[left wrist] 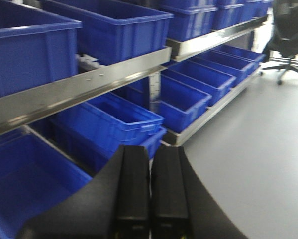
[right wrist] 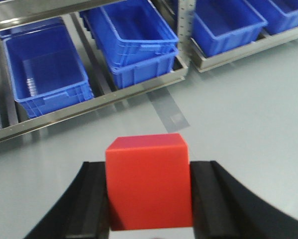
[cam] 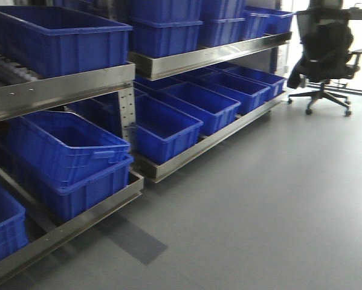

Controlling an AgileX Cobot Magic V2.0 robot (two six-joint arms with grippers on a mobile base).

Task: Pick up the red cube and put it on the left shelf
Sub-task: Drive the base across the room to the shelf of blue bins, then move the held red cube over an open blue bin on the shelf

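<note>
The right pincer (right wrist: 149, 201) clamps the red cube (right wrist: 148, 181); the left pincer (left wrist: 149, 194) is together, empty. Clipping the shelf rail (cam: 60, 90) could dislodge it.

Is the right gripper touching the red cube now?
Touching. The right wrist view shows the red cube clamped between the black fingers of the right gripper, both pressed flat against its sides with no gap.

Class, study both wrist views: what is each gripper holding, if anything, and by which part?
The right gripper holds the red cube by its two opposite side faces, one finger on each. The left gripper is shut and holds nothing.
</note>
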